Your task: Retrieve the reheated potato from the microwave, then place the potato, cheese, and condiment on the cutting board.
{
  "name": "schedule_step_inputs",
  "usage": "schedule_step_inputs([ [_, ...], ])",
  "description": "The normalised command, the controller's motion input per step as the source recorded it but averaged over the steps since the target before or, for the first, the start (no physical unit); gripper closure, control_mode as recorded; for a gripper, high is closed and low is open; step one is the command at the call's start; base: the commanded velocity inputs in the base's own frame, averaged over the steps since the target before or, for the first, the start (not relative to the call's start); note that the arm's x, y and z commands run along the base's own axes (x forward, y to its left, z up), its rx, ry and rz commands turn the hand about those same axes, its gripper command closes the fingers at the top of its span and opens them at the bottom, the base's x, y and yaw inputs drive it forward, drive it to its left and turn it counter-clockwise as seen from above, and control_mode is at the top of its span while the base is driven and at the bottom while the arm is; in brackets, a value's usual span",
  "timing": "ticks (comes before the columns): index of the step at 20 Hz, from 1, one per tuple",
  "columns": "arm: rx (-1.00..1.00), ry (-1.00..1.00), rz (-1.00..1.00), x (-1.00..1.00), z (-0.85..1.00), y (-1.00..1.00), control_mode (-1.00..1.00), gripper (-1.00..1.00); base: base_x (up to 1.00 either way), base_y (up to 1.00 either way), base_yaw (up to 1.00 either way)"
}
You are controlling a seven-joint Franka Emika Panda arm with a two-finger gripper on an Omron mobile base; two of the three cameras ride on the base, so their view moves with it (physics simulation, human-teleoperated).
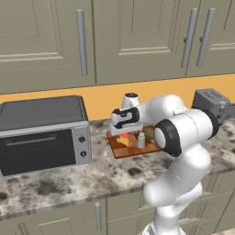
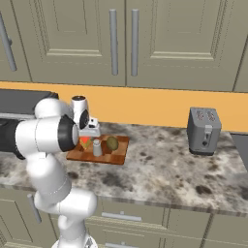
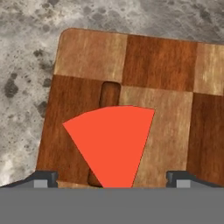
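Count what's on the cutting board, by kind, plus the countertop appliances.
On the cutting board:
potato: 1
cheese: 1
condiment shaker: 1
On the counter:
toaster oven: 1
toaster: 1
Total: 5

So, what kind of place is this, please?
A kitchen, rendered: a speckled stone counter under beige wall cabinets, with a toaster oven, a toaster and a cutting board.
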Motion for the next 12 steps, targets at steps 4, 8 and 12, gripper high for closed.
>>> schedule_step_inputs([
  [4, 0.0, 0.0, -0.03, -0.46, 0.09, 0.0, -1.0, -1.0, 0.0, 0.0, 0.0],
  [8, 0.0, 0.0, -0.02, -0.38, 0.16, -0.01, -1.0, -1.0, 0.0, 0.0, 0.0],
  [12, 0.01, -0.01, 0.0, -0.33, 0.22, -0.01, -1.0, -1.0, 0.0, 0.0, 0.0],
])
